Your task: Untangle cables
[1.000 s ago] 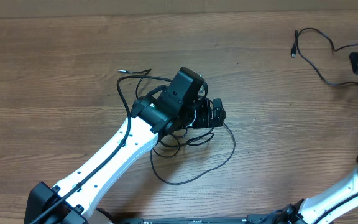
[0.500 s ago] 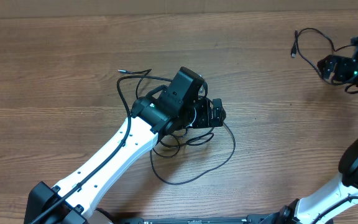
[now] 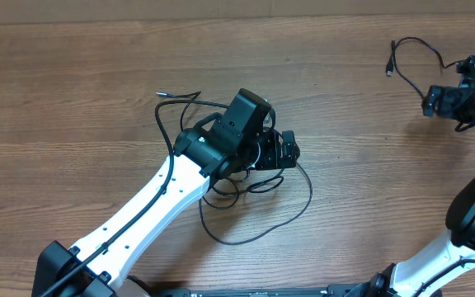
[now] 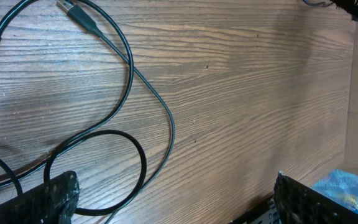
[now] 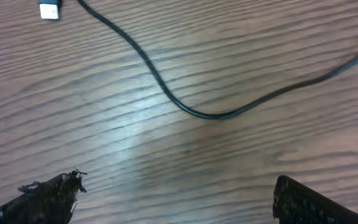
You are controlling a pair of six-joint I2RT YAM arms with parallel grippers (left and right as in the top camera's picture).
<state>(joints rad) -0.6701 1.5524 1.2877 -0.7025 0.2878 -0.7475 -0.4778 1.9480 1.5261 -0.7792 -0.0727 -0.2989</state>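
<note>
We are holding our left gripper [image 3: 283, 150] over the tangled cables [image 4: 130, 71] on the table [image 3: 72, 99], fingers spread wide. Our right gripper [image 3: 435, 101] is hovering beside another cable [image 5: 210, 114], fingers spread too.

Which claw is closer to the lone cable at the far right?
Right. The right gripper hovers over that cable; the left gripper sits far off, above the tangled cables.

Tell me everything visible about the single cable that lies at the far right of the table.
The cable is thin, black and rubbery-looking, with a small silvery plug at one end. It lies loose and flat on the wooden table in open curves, with no knot showing. The open right gripper hangs above it; nothing grips it.
</note>
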